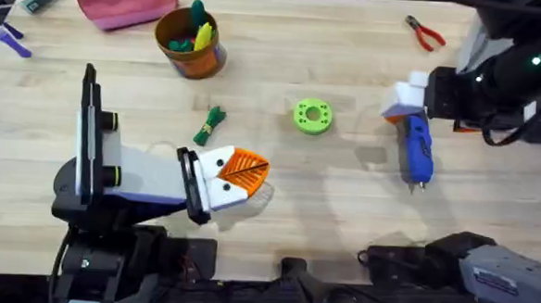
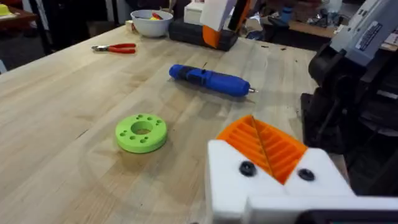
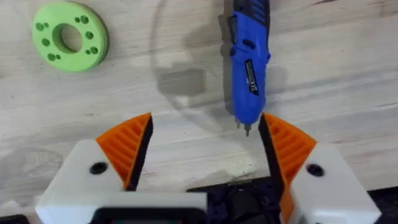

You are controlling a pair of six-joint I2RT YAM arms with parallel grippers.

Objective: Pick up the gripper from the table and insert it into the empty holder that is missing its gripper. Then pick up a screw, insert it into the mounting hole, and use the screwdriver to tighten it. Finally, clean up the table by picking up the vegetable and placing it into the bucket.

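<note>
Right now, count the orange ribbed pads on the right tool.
2. One pad sits on each finger of the open right tool, with the blue screwdriver tip between them.

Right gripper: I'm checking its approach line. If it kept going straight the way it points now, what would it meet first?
Most likely the blue screwdriver: its tip lies just ahead of the right gripper, between the open jaws. Height above the table is unclear, so it might pass over it.

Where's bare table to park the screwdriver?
Bare wood lies between the green disc and the screwdriver, and along the near edge right of the left end effector. The far left is crowded: the bucket, pink pouch and vegetable.
</note>
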